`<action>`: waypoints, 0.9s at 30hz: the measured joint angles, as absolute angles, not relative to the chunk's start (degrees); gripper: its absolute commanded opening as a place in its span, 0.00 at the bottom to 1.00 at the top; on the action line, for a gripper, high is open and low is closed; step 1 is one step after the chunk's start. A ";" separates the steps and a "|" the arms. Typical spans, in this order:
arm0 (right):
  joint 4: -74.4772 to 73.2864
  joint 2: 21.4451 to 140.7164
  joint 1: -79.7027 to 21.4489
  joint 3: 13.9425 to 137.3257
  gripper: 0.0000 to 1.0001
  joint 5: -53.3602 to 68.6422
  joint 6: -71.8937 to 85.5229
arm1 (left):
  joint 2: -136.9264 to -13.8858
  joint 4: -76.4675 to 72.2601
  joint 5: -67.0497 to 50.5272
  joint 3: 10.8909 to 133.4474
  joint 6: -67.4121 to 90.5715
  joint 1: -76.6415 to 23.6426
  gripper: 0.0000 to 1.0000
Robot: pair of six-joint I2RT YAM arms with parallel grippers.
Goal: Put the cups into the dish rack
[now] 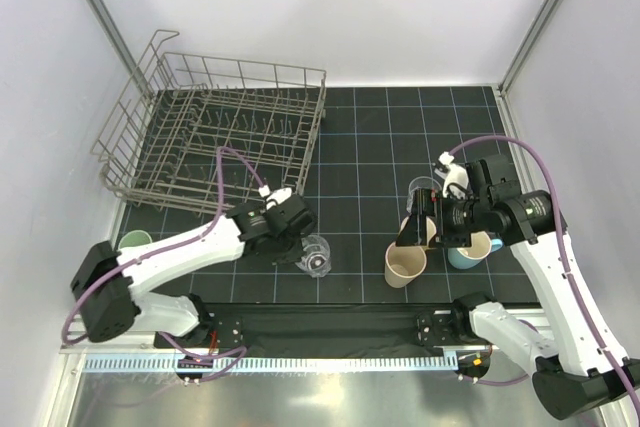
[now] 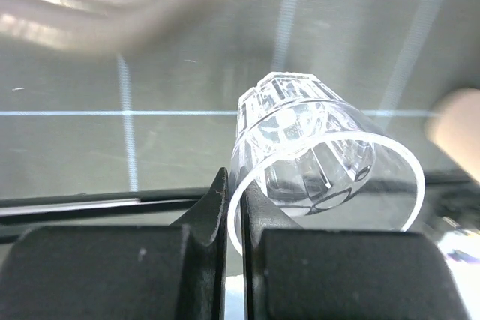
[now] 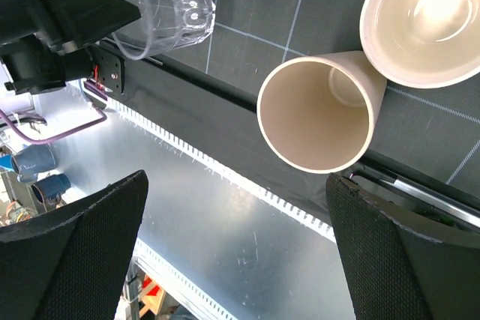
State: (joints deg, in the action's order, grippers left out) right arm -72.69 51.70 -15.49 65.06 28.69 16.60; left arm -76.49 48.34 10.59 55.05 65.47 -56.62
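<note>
Left gripper (image 2: 234, 204): clamped the clear tumbler (image 2: 315, 148) by its rim; tumbler was tipped, perhaps lifted.
Right gripper (image 3: 236, 181): jaws stood apart near tan cup (image 3: 319, 110).

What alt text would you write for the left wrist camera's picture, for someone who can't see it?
The left gripper is shut on the rim of a clear tumbler, which is tipped with its open mouth toward the camera over a dark gridded mat. The blurred edge of a tan cup shows at right.
</note>
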 measured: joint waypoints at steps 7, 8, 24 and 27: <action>-72.01 53.08 -16.34 67.07 1.00 31.27 16.62 | -63.22 40.40 8.36 52.34 64.93 -56.66 0.00; -71.55 53.41 -16.45 67.70 1.00 32.29 16.71 | -61.49 38.65 8.34 52.31 64.49 -56.66 0.00; -30.37 53.91 -17.21 73.01 1.00 51.86 45.50 | -51.99 -2.52 0.36 49.69 70.13 -49.82 0.00; -22.76 54.19 -17.45 72.49 1.00 52.66 51.35 | -52.03 -10.22 -1.93 47.90 73.38 -47.90 0.00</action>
